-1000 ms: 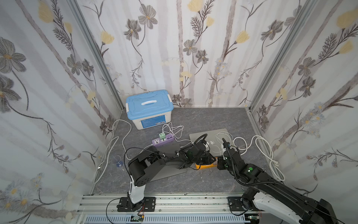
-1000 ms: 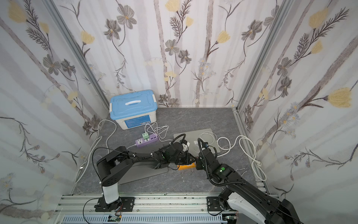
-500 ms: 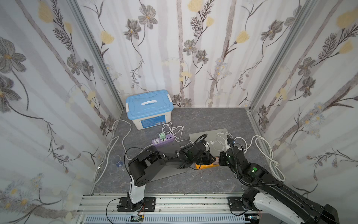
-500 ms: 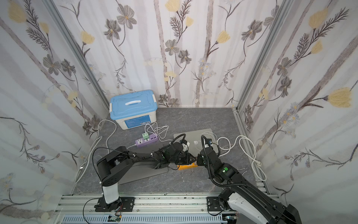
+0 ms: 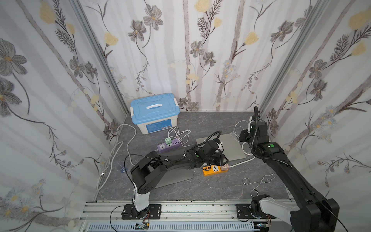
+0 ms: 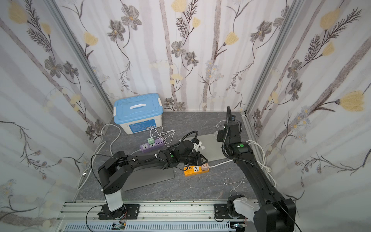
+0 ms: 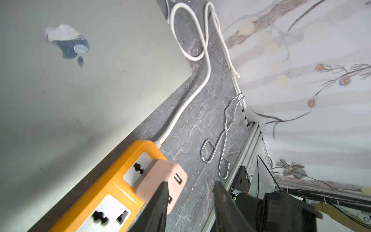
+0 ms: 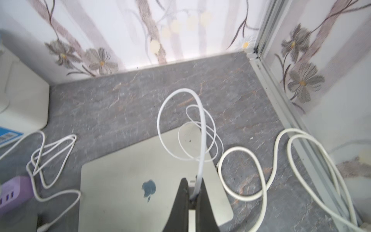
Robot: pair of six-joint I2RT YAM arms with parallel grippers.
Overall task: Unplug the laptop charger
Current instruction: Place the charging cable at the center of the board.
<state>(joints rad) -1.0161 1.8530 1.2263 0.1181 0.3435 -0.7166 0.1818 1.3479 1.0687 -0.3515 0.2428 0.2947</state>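
Unplugging looks done at the strip end: the right gripper is clamped on the thin white cable, held up over the far corner of the laptop, well apart from the orange strip. The left gripper hangs by the pink adapter with jaws partly spread, holding nothing. Next, by the look of it, the cable wants laying down clear of the strip and both arms drawing back.

Orange power strip, pink adapter, silver laptop, white charger cable
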